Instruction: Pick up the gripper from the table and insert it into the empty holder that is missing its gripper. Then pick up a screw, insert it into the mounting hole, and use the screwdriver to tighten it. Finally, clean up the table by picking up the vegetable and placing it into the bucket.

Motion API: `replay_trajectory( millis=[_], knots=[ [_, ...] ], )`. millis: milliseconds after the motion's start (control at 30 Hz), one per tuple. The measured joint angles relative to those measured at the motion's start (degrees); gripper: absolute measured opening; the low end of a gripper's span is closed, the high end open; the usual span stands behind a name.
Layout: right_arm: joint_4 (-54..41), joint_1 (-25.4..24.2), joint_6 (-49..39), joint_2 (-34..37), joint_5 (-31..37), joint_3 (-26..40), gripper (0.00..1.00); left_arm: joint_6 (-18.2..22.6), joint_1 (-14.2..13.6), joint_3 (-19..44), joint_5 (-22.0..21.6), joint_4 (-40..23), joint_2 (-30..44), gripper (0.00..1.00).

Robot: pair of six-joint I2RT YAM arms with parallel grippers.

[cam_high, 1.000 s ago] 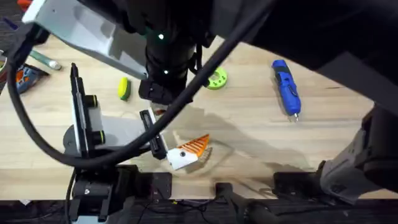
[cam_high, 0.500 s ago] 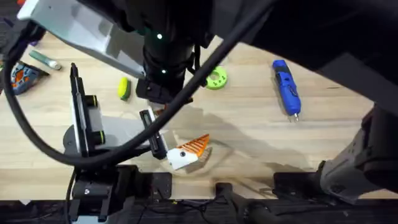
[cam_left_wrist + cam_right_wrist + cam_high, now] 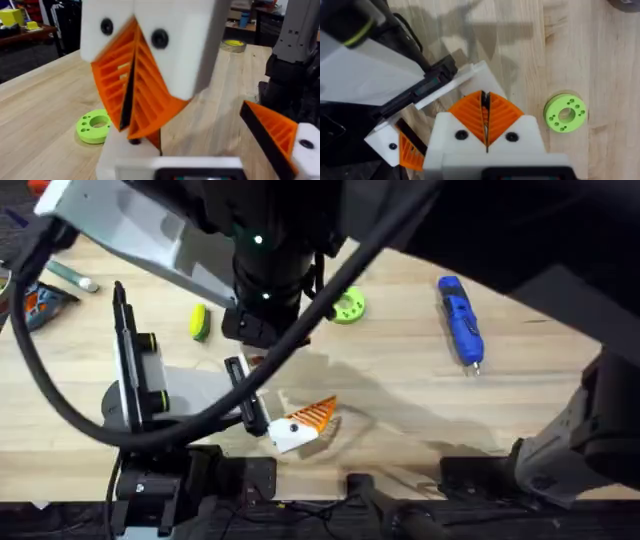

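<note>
Left gripper point(image 3: 131, 95) was wide open and right gripper point(image 3: 485, 117) was pinched closed on nothing that I could see. The orange finger was mounted on the left gripper near the table's point(image 3: 400, 410) front edge. It looked light, stiff and slick.

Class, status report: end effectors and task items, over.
Left end effector open, right end effector shut, both empty. Screwdriver, vegetable lying on table. Green disc near right end effector.
</note>
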Motion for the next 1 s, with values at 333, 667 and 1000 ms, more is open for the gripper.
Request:
replay_trajectory(
  millis=[333,667,1000],
  knots=[
    [0.1,0.0,0.0,-0.3,0.0,0.0,0.005,0.0,0.0,0.0,0.0,0.0,0.0,0.986],
    [0.1,0.0,0.0,-3.0,0.0,0.0,0.005,0.0,0.0,0.0,0.0,0.0,0.0,0.986],
    [0.7,0.8,0.0,-3.0,0.0,0.0,0.005,0.0,0.0,0.0,0.0,0.0,0.0,0.987]
  ],
)
